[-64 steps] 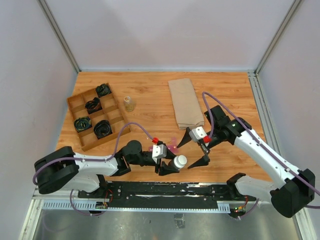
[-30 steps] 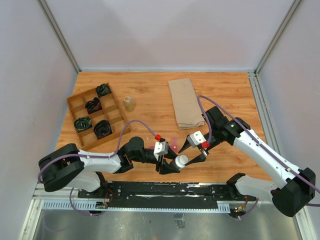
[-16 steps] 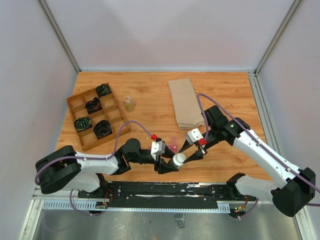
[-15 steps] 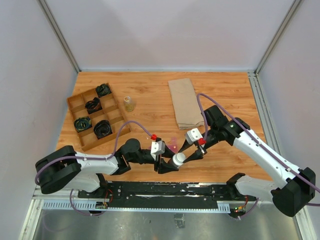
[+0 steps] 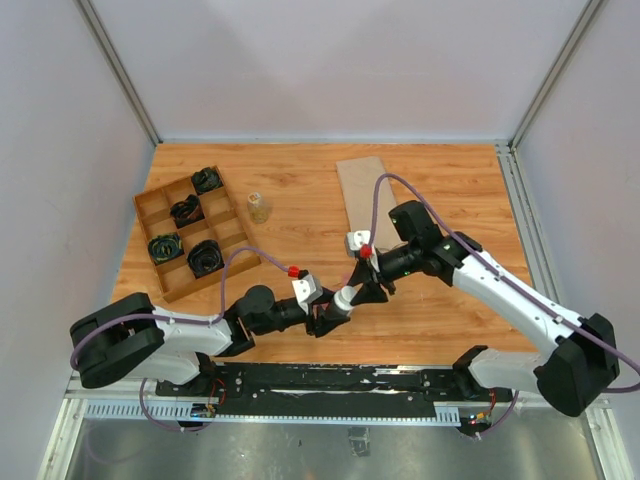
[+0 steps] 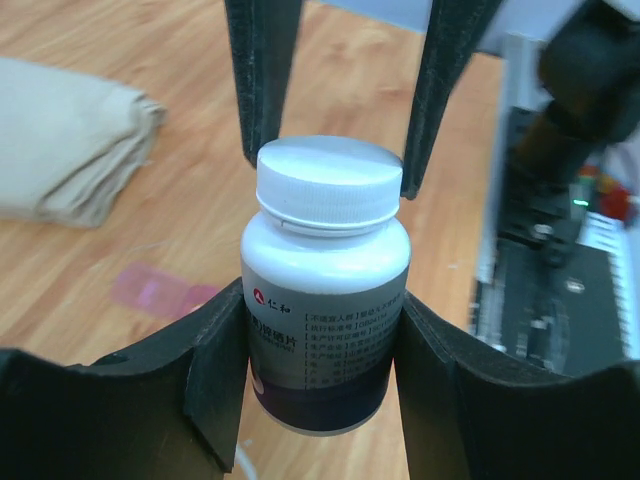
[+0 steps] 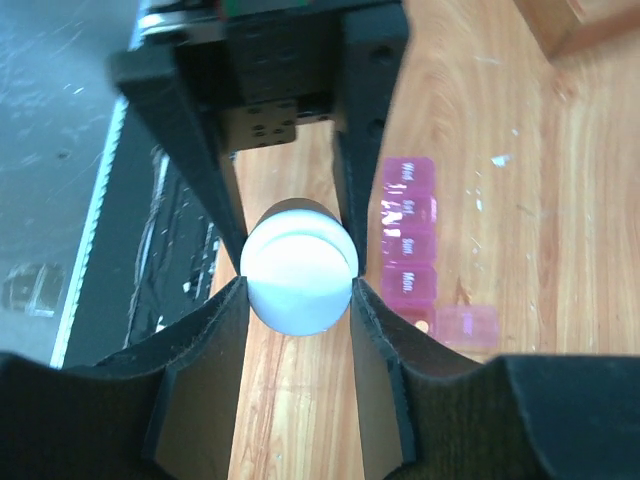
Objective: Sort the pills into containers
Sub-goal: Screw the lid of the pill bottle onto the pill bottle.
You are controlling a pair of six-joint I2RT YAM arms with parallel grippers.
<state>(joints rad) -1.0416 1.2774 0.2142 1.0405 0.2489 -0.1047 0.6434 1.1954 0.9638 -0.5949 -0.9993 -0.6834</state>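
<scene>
A white pill bottle [image 6: 325, 290] with a printed label is clamped between the fingers of my left gripper [image 6: 322, 312], above the table near its front edge. My right gripper [image 7: 298, 295] is shut on the bottle's white cap [image 7: 298, 278] from the opposite side, and its fingers [image 6: 262, 80] press both sides of the cap. In the top view the two grippers meet at the cap [image 5: 344, 297]. The magenta containers [image 7: 408, 250] lie on the table just beside the bottle, with the end lid [image 7: 466, 325] flipped open. The pills are hidden.
At the far left stands a brown wooden divided tray [image 5: 226, 220] holding black items. A small clear bottle [image 5: 259, 207] is next to it. A folded tan bag [image 5: 365, 195] lies at the back centre. The black rail [image 5: 330, 385] runs along the near edge.
My right gripper has swung left and closed on the cap. The left gripper, still holding the bottle, has shifted slightly left and farther back.
</scene>
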